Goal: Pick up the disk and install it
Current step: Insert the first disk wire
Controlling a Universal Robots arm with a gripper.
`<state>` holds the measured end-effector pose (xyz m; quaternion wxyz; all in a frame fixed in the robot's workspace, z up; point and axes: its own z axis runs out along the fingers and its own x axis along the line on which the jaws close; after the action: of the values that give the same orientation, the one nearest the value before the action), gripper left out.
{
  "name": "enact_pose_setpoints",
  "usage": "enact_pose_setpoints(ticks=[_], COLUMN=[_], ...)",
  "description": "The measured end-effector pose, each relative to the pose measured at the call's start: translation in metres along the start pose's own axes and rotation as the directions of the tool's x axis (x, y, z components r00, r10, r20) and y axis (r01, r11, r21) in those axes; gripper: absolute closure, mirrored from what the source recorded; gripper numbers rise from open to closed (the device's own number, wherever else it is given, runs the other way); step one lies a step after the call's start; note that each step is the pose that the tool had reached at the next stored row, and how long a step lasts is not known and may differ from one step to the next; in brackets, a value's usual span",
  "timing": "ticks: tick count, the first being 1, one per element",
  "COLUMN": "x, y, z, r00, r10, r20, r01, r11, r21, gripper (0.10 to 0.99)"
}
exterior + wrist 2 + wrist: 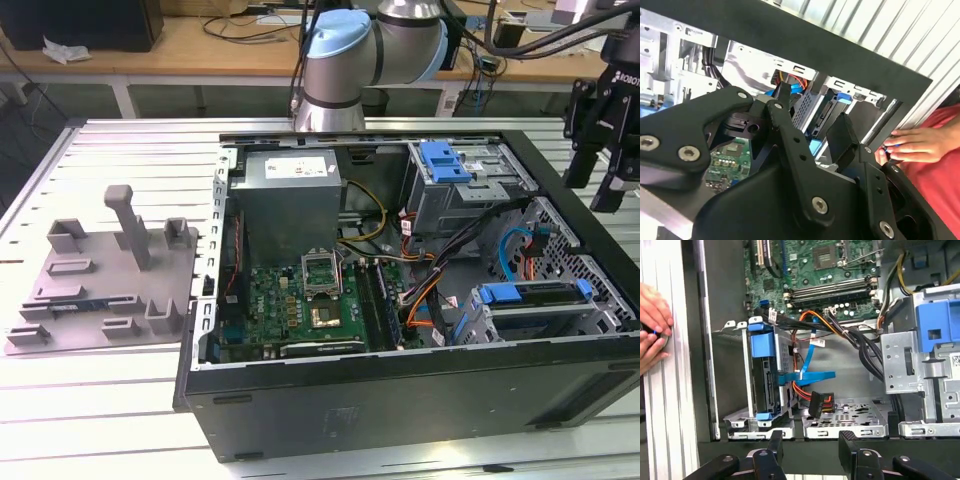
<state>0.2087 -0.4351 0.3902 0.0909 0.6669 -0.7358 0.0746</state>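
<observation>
The exterior view looks down at a slant over the near wall of the open computer case [400, 400], wide enough to take in the slatted surface [100, 400]. The first wrist view looks close, straight down into the case past the tool [810, 447]. The second wrist view looks obliquely along the tool's links. The exterior and first wrist views share the drive cage [540, 310] [765, 375]. Both wrist views catch a person's hand [652, 325] [912, 142] outside the case.

Slatted table [120, 140] (probably wooden bench [180, 50] behind)

Faint white lettering [622, 77] on the black body of the hand [593, 185]. White label [300, 167] on the power supply box [290, 215]: print too small to read. Sticker [955, 360] on the metal drive cage [905, 365], possibly a barcode, illegible.
</observation>
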Motion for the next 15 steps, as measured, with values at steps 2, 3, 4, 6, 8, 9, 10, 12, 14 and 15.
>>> enact_pose_setpoints(ticks=[2, 3, 4, 6, 8, 9, 10, 12, 14, 15], x=[-0.0005, -0.0007, -0.0008, -0.0009, -0.0011, -0.0012, -0.0013, -0.0021, -0.0053, -0.0071], y=[-0.0001, -0.0001, -0.0001, -0.0001, -0.0001, -0.0001, -0.0001, -0.0001, 0.0000, 0.0002], z=[0.0023, 0.0031, 0.0035, 0.0041, 0.0046, 0.0049, 0.0055, 0.0074, 0.0110, 0.0118], r00=[0.9988, 0.9973, 0.9966, 0.9948, 0.9930, 0.9920, 0.9904, 0.9880, 0.9856, 0.9851], r10=[0.049, 0.072, 0.080, 0.093, 0.102, 0.107, 0.115, 0.126, 0.136, 0.137], r20=[-0.0020, -0.0104, -0.0198, -0.0419, -0.0593, -0.0665, -0.0770, -0.0892, -0.1009, -0.1041], r01=[-0.049, -0.072, -0.081, -0.093, -0.103, -0.108, -0.115, -0.127, -0.137, -0.138], r11=[0.9988, 0.9973, 0.9967, 0.9957, 0.9947, 0.9942, 0.9933, 0.9920, 0.9906, 0.9905], r21=[-0.006, -0.008, -0.007, -0.005, -0.004, -0.003, -0.003, -0.003, -0.002, -0.002], gripper=[0.522, 0.522, 0.522, 0.522, 0.522, 0.522, 0.522, 0.522, 0.522, 0.522])
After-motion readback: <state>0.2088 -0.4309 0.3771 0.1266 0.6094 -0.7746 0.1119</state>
